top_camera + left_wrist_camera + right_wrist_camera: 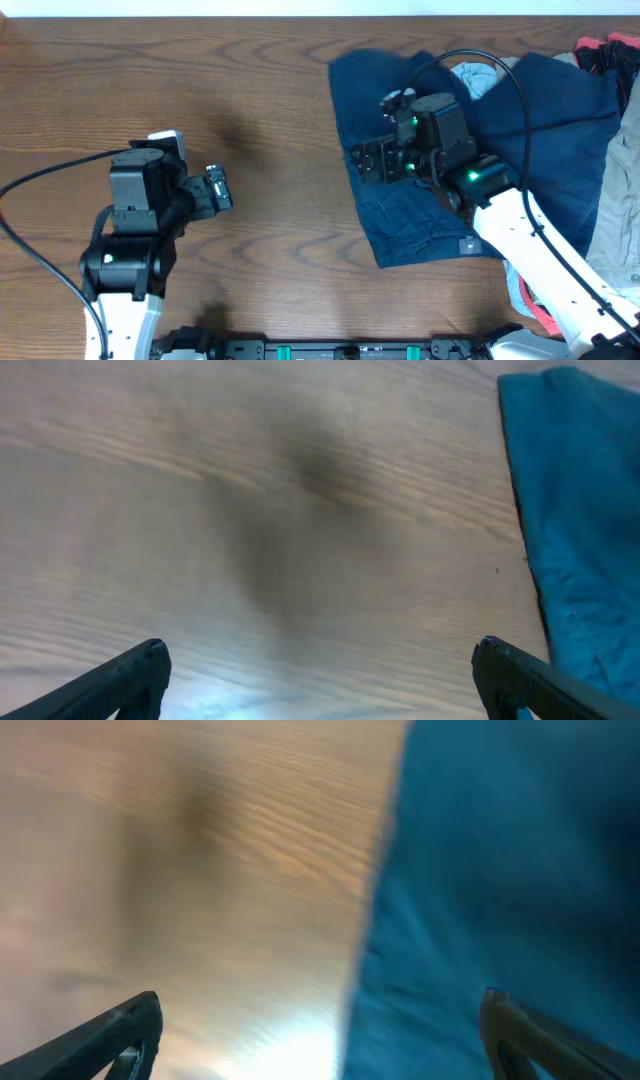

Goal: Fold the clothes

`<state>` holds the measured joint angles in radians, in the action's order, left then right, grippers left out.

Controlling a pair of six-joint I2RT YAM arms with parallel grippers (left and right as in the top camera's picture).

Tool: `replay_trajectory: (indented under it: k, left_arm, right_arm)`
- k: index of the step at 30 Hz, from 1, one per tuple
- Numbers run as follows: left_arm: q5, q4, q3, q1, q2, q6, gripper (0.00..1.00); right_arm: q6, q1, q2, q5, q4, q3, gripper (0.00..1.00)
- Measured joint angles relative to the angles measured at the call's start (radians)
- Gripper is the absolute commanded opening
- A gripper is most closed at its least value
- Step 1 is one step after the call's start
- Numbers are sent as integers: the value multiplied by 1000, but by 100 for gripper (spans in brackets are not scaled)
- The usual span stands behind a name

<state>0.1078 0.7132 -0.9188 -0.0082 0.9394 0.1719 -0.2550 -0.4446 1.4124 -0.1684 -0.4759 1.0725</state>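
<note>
The dark navy shorts [420,215] lie spread on the right half of the wooden table, the left edge running from the far side to the near side. My right gripper [366,160] hovers open over that left edge; in the right wrist view [320,1030] its fingers straddle the cloth edge [480,920], empty. My left gripper [218,188] is open and empty over bare wood at the left. In the left wrist view [320,675] the shorts [575,510] show at the right edge.
A tan garment [615,210] and a pale blue-grey garment [478,78] lie at the right among the pile, with red cloth [610,45] at the far right corner. The wooden table [250,90] stretches left of the shorts.
</note>
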Motion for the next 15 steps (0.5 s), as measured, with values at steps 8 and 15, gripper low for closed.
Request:
replay_trajectory:
  k: [8,15]
  left_arm:
    - [183,9,0,-3,83,176,98]
    - [333,6,0,-113,255,253,98]
  right_arm:
    - [-16,120,-39,257,-353,0,99]
    - [-17,246,-54,319,-533,1,99]
